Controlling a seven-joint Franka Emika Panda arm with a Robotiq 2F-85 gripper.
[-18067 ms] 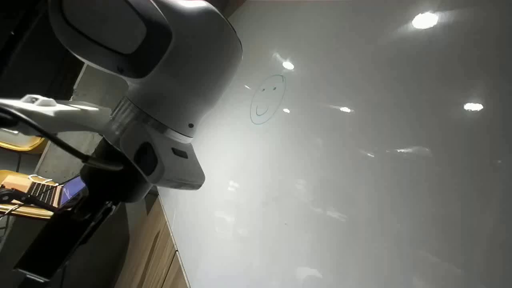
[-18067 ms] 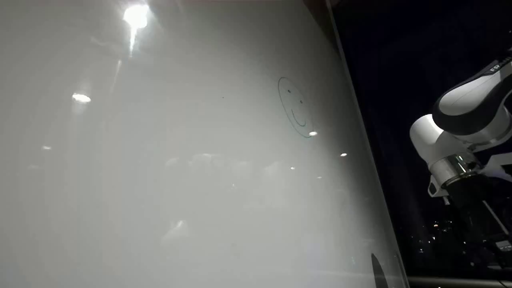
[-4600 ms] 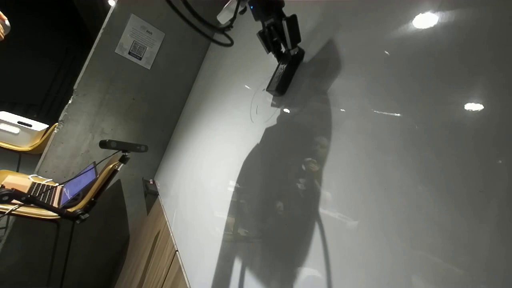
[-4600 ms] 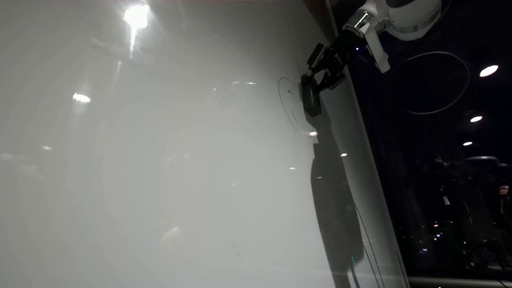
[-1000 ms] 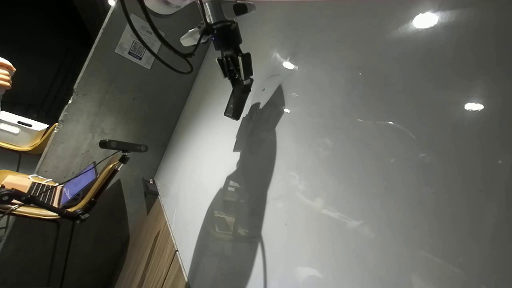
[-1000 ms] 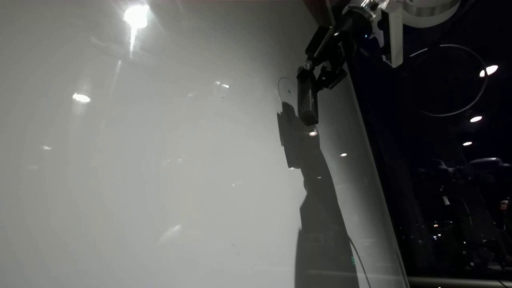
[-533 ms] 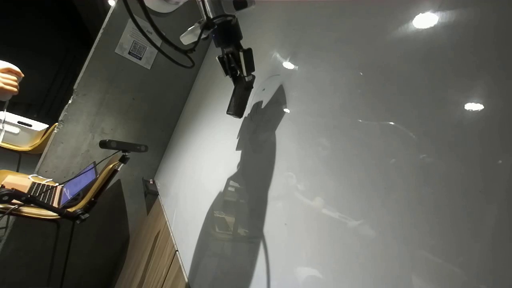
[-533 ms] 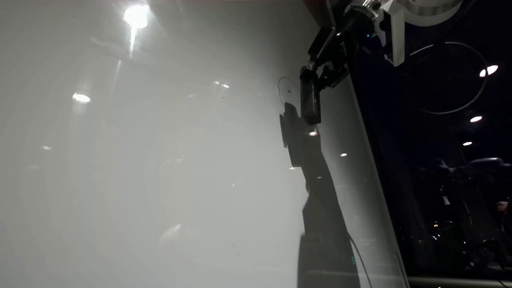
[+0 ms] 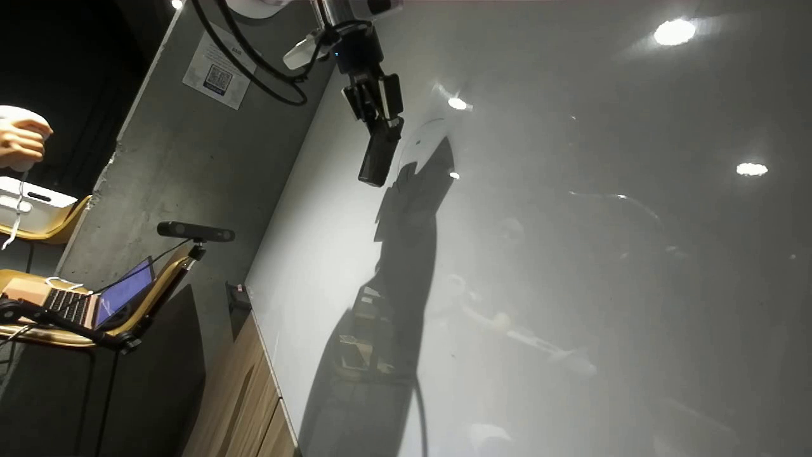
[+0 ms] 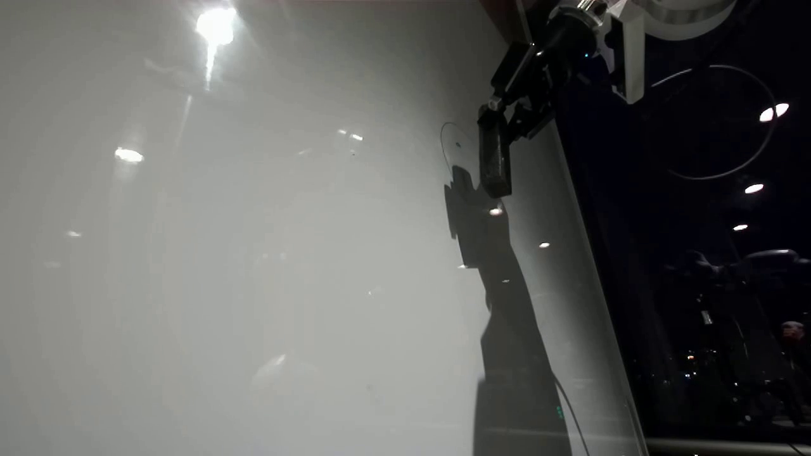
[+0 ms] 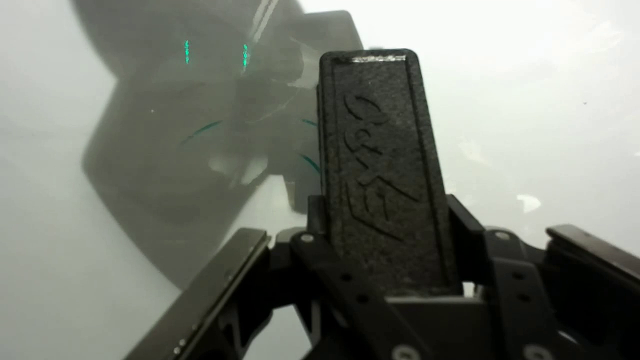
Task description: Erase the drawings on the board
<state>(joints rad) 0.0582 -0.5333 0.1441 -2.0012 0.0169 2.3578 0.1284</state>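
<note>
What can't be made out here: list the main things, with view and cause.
Drawing strokes, wrist view: how far they run, hidden behind the eraser.
The eraser's far face, wrist view: turned away.
Paper sign, in an exterior view: text too small to read.
Person, in an exterior view: face and body, cut off by the left edge.
Arm, in both exterior views: upper links, cut off by the top edge.

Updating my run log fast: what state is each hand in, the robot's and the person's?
Robot's hand: closed, holding the black whiteboard eraser.
Person's hand: closed around a white object; can't tell what.
</note>
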